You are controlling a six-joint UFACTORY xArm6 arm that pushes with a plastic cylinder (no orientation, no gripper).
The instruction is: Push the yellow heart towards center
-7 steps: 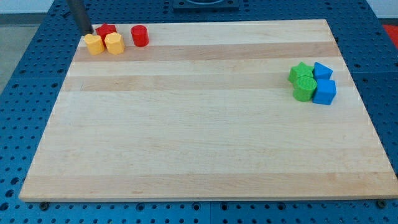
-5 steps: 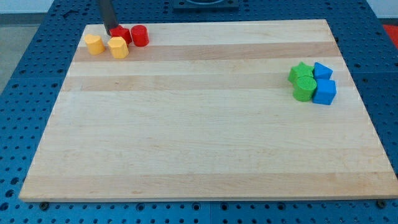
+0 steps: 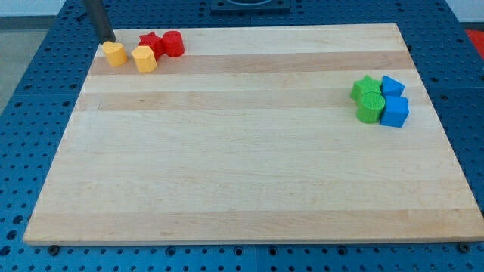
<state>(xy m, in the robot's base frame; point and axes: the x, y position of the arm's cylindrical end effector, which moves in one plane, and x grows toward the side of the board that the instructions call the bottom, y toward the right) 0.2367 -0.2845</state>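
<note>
Where the wooden board (image 3: 242, 151) reaches its upper left corner, you will find my tip (image 3: 110, 41) just above and to the left of the yellow heart (image 3: 114, 54), touching it or very nearly so. You have no jaws to check: the arm ends in a plain dark rod. Just right of the heart sits a second yellow block (image 3: 144, 58), and above that a red star (image 3: 150, 43) touches a red cylinder (image 3: 173, 43). Far off at the right edge, you see a green star (image 3: 367, 85), a green cylinder (image 3: 370, 108) and two blue blocks (image 3: 393, 85) (image 3: 395, 111) huddled together.
</note>
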